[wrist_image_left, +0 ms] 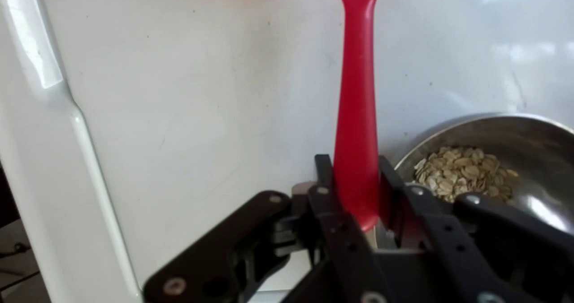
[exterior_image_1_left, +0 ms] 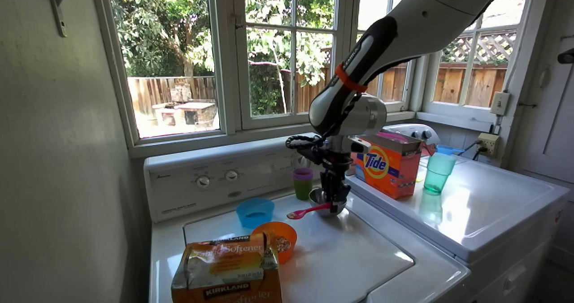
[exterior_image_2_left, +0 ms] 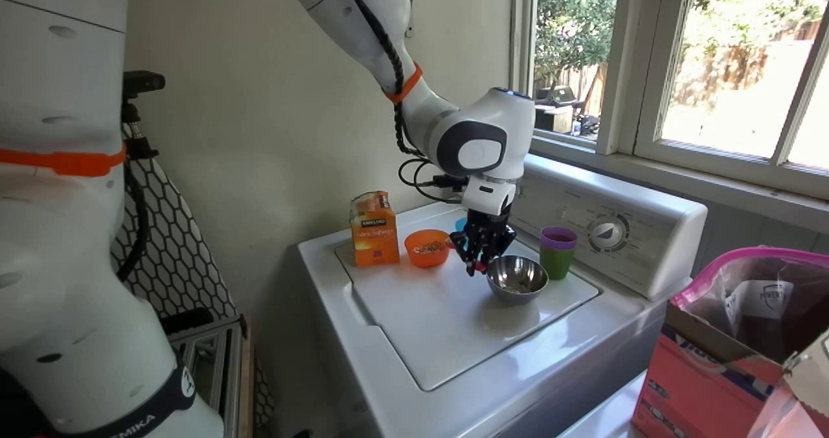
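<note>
Spoon [wrist_image_left: 358, 97], the long-handled glossy red one, runs down the wrist view from top centre, and my black two-finger gripper [wrist_image_left: 355, 173] is clamped on the end of its handle. There's a round shiny metal bowl [wrist_image_left: 542, 148] lower right, pale oat-like flakes [wrist_image_left: 464, 173] inside, can't tell if I'm touching it. In an exterior view, a round orange bowl [exterior_image_2_left: 427, 260] is around the middle, stacked purple-and-green cups [exterior_image_2_left: 557, 262] further right.

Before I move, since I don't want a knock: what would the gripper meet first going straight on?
Probably the washer lid, though the metal bowl looks close enough to clip first; depth there is unclear.
</note>
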Tool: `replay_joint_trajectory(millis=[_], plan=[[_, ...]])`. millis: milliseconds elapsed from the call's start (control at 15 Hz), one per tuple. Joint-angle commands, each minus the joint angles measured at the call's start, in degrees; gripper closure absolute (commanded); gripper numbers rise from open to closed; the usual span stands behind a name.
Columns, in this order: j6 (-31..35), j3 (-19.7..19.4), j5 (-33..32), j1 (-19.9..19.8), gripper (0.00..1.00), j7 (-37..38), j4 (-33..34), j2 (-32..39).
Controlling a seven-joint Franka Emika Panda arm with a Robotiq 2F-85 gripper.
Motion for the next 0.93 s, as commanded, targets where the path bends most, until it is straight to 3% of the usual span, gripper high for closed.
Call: replay_joint_trajectory(millis=[0, 867], plan=[[-1.18, -1.08, 3.12, -1.7, 0.94, -0.15, -2.01, -1.84], [-1.46, -3.66, 5.15, -4.64, 0.94, 0.58, -6.04, -5.49]])
